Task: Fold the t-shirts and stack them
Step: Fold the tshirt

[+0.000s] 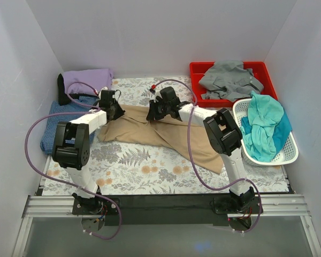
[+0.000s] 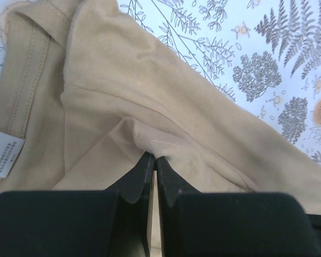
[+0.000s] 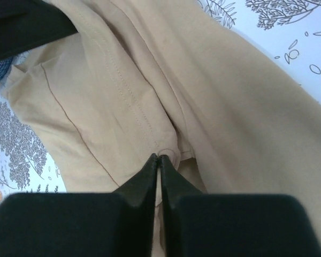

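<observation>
Red bin (image 1: pixel 196 80): grey shirt (image 1: pixel 228 80); white basket (image 1: pixel 291 153) (just beside): teal shirt (image 1: pixel 264 124).

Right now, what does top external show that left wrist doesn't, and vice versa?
Only top external: grey shirt in the red bin, teal shirt in the white basket, lavender shirt and blue shirt at the left. Only left wrist: a white label, and the left gripper pinched shut on a hem fold. Both: the tan shirt on the floral table cover.
</observation>
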